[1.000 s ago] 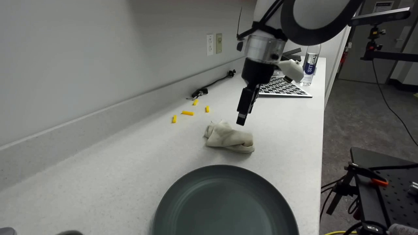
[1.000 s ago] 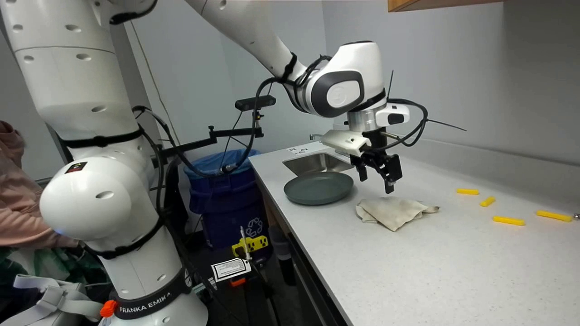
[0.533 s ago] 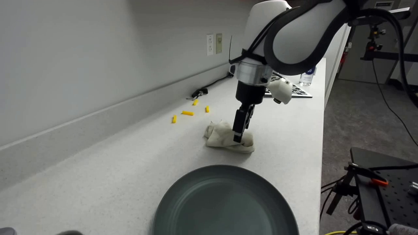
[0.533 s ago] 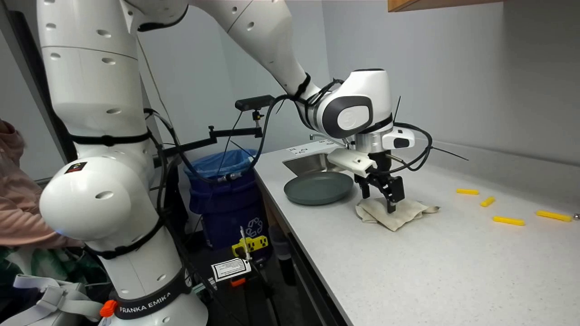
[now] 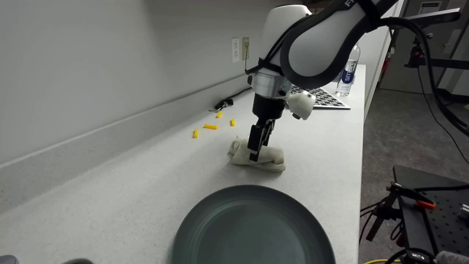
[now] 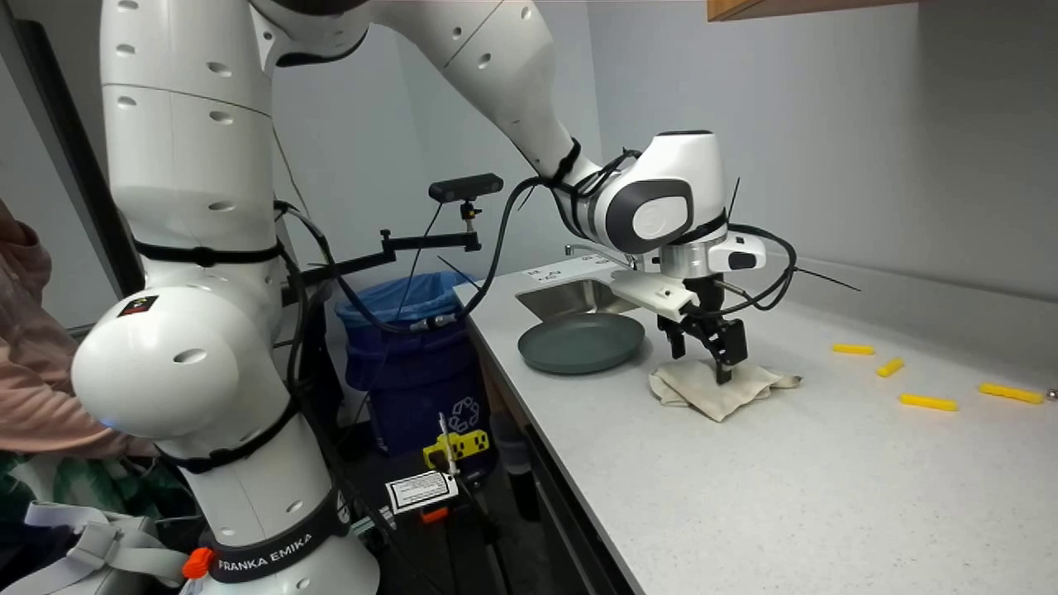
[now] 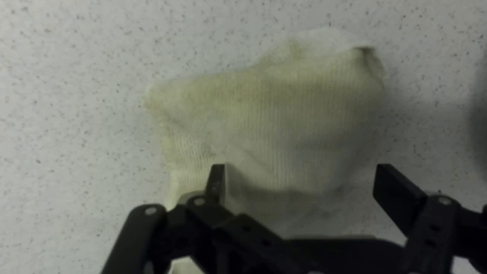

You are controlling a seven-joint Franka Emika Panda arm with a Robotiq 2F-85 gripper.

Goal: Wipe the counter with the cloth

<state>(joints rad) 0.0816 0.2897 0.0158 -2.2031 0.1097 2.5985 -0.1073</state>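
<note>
A crumpled off-white cloth point(image 5: 274, 156) lies on the white speckled counter point(image 5: 128, 205). The cloth also shows in an exterior view point(image 6: 702, 398) and fills the middle of the wrist view point(image 7: 266, 114). My black gripper point(image 5: 259, 151) points down over the cloth; it shows in an exterior view point(image 6: 701, 365) too. In the wrist view the gripper point(image 7: 300, 167) is open, with its fingers wide apart and nothing held. One finger is over the cloth and the other is beside the cloth's edge. I cannot tell whether a fingertip touches the cloth.
A dark green plate point(image 5: 253, 227) stands near the cloth, with the sink point(image 6: 570, 299) beyond it. Several yellow pieces point(image 5: 210, 127) lie toward the wall. A black cable point(image 5: 224, 103), a checkered board point(image 5: 322, 99) and a bottle point(image 5: 346, 77) are farther along the counter.
My gripper has come down from above the cloth to just over it, then shifted a little toward the wall. It stays open. The cloth has not visibly moved.
</note>
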